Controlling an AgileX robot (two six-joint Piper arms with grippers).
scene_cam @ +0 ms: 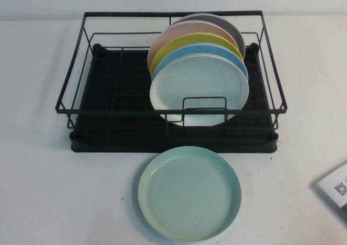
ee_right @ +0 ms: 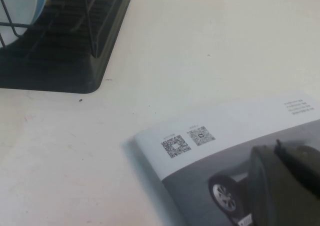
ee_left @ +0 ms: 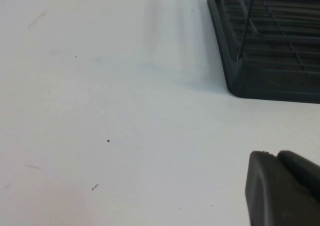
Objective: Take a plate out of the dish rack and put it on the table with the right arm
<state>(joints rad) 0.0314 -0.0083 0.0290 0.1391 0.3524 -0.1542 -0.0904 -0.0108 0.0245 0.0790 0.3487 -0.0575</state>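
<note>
The pale mint-green plate (scene_cam: pixel 189 192) lies flat on the white table (scene_cam: pixel 54 191), just in front of the black wire dish rack (scene_cam: pixel 108 131). No gripper touches it, and neither arm shows in the high view. My right gripper (ee_right: pixel 276 148) is shut and empty, low over a printed leaflet (ee_right: pixel 220 131) to the right of the rack (ee_right: pixel 75 71). My left gripper (ee_left: pixel 276 156) is shut and empty above bare table near the rack's left front corner (ee_left: pixel 270 81).
Several plates stand upright in the rack's right half: white (scene_cam: pixel 199 82) in front, then sky-blue (scene_cam: pixel 217 51), yellow (scene_cam: pixel 195 39), pink and grey. The leaflet (scene_cam: pixel 336 188) lies at the table's right edge. The rack's left half holds no plates.
</note>
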